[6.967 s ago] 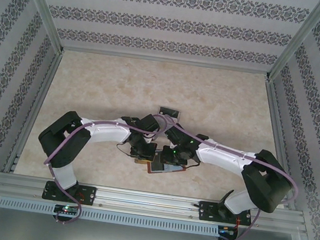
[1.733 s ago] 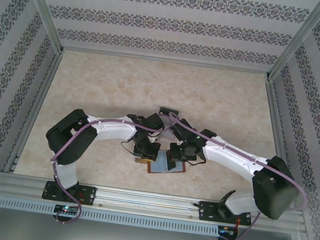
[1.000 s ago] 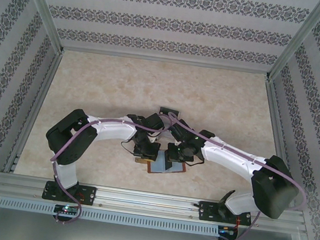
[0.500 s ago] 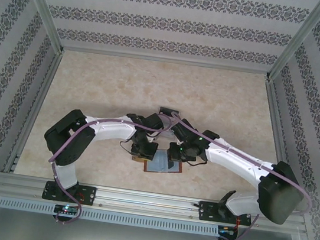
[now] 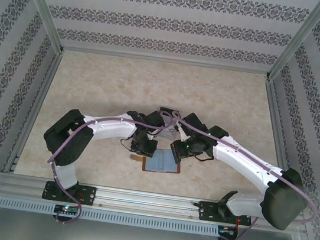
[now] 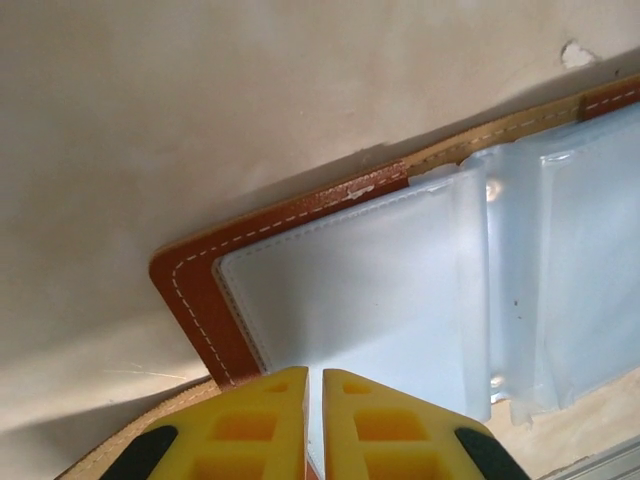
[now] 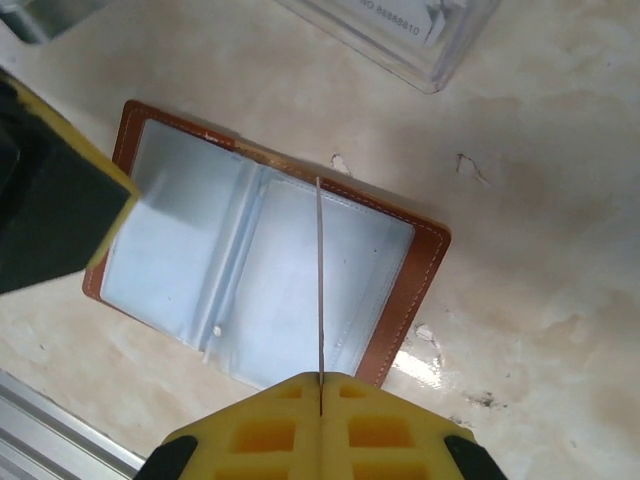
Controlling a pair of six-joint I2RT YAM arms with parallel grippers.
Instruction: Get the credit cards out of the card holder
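Since the right gripper pulled away pinching a credit card (edge-on), one is out; left gripper is over the card holder.

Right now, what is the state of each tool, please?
Left tool: slightly open, over the reddish-brown leather card holder.
Right tool: closed on a thin credit card, seen edge-on.

The top camera sits high behind both arms and looks down on the whole table from far away. The left wrist camera looks past its yellow fingers, very close to one corner of the card holder. The right wrist camera hangs higher, looking down the thin edge of a credit card at the whole open holder. All three see that holder.
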